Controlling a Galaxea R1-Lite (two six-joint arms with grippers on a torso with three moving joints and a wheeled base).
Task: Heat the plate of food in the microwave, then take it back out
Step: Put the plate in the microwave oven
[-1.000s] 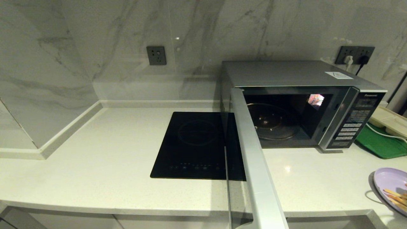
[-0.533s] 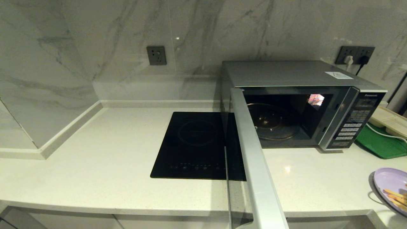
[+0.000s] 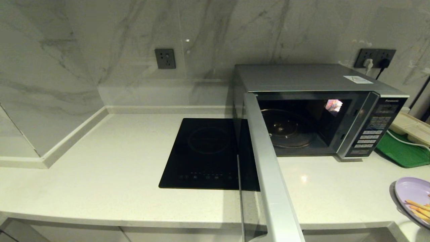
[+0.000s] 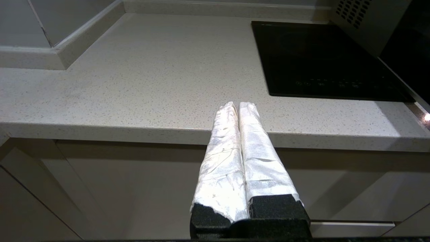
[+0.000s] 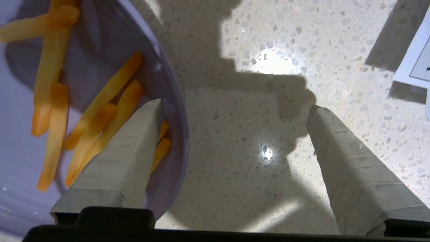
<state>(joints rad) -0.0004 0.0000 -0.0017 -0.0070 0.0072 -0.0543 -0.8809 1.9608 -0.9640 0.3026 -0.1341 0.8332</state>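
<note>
The left hand (image 4: 238, 106) waits raised at the near edge of the desk (image 4: 134, 84), its two fingers pressed together and holding nothing. The microwave (image 3: 312, 80) stands at the far right with its door wide open. The plate (image 3: 411, 193) sits on the desk at the near right. I think the step is picking up the plate. The right hand (image 5: 235, 111) is wide open, one finger over the fries (image 5: 50, 84) and one outside the rim. Next it should pinch the rim. Only the right wrist view shows this.
</note>
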